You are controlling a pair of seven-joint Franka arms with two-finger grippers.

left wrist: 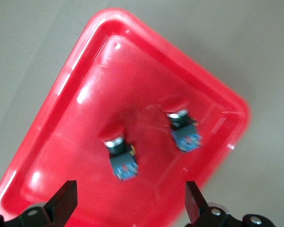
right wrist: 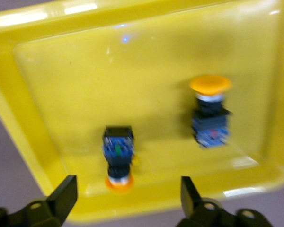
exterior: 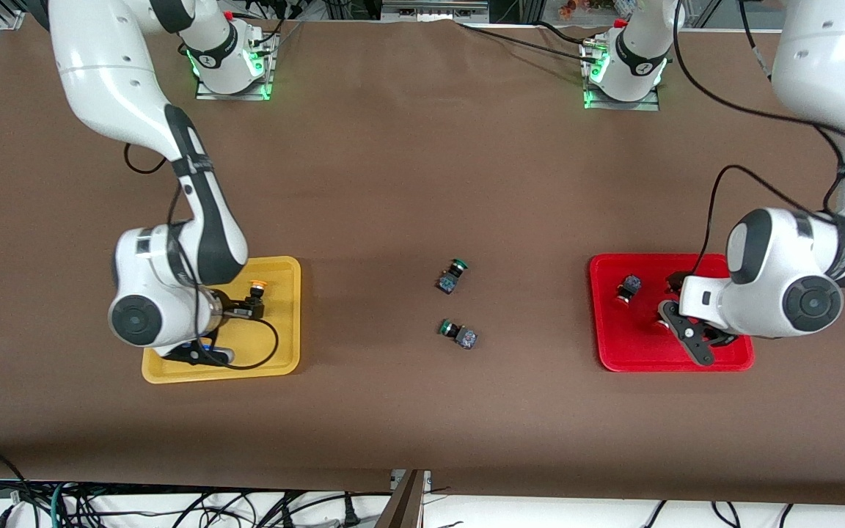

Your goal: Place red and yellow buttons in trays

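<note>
The red tray (exterior: 613, 352) lies toward the left arm's end of the table. Two red buttons (left wrist: 117, 152) (left wrist: 182, 125) lie on their sides in it, apart from each other. One of them shows in the front view (exterior: 628, 288); the other is mostly hidden by the arm. My left gripper (left wrist: 130, 203) hangs open and empty over this tray (left wrist: 61, 85). The yellow tray (exterior: 279, 345) lies toward the right arm's end. Two yellow buttons (right wrist: 118, 158) (right wrist: 209, 111) lie in it; one shows in the front view (exterior: 256, 288). My right gripper (right wrist: 128, 201) hangs open and empty over this tray (right wrist: 33, 21).
Two green-capped buttons (exterior: 452, 275) (exterior: 458, 334) lie on the brown table between the trays, one nearer the front camera than the other. The arms' bases (exterior: 232, 59) (exterior: 624, 66) stand at the table's back edge.
</note>
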